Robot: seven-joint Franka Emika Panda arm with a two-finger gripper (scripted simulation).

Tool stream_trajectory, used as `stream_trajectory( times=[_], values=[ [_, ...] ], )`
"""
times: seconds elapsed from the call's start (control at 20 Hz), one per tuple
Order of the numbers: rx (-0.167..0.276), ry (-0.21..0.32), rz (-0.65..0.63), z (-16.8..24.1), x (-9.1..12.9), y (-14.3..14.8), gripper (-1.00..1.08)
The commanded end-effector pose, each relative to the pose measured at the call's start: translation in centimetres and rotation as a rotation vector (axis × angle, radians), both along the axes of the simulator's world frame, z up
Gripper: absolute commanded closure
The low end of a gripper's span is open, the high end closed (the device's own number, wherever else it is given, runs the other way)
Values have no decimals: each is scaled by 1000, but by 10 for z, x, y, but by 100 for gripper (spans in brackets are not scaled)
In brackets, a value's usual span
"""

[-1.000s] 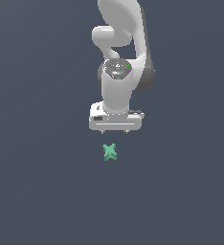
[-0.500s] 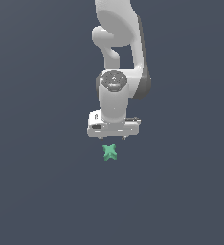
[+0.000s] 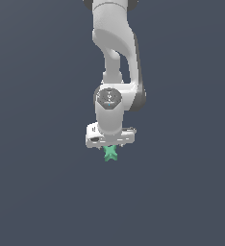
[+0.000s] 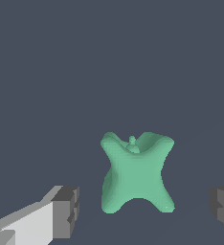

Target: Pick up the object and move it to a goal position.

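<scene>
The object is a small teal-green four-pointed star [image 3: 110, 153] lying on the dark grey floor. In the exterior view the white gripper [image 3: 110, 147] hangs right over it, and the hand covers the star's upper part. In the wrist view the star [image 4: 135, 174] lies between the two dark grey fingertips [image 4: 66, 212], with a gap on each side. The gripper [image 4: 145, 210] is open and touches nothing.
The plain dark grey floor [image 3: 42, 192] spreads all around. The white arm [image 3: 115, 57] rises above the hand toward the top of the exterior view. No other object shows.
The arm has come down and moved slightly toward the exterior view's left; the hand now stands right over the star and covers its top. The star has not moved.
</scene>
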State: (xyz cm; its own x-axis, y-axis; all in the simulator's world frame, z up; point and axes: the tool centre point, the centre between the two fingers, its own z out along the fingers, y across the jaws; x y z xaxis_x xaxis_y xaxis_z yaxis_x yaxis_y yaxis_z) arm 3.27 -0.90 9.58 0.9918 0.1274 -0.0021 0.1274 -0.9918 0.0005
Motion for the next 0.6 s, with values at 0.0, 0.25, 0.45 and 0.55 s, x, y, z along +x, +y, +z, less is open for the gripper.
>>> stream_trajectory(
  times=[0.0,0.25,0.45,0.55],
  values=[
    [1,-2,9,-5,2,-1,-92],
    [1,-1,8,-6,1,-1,-92],
    [1,-1,9,-19,1,-1,-92],
    [1,-1,9,-30,1,-1,-92]
  ],
)
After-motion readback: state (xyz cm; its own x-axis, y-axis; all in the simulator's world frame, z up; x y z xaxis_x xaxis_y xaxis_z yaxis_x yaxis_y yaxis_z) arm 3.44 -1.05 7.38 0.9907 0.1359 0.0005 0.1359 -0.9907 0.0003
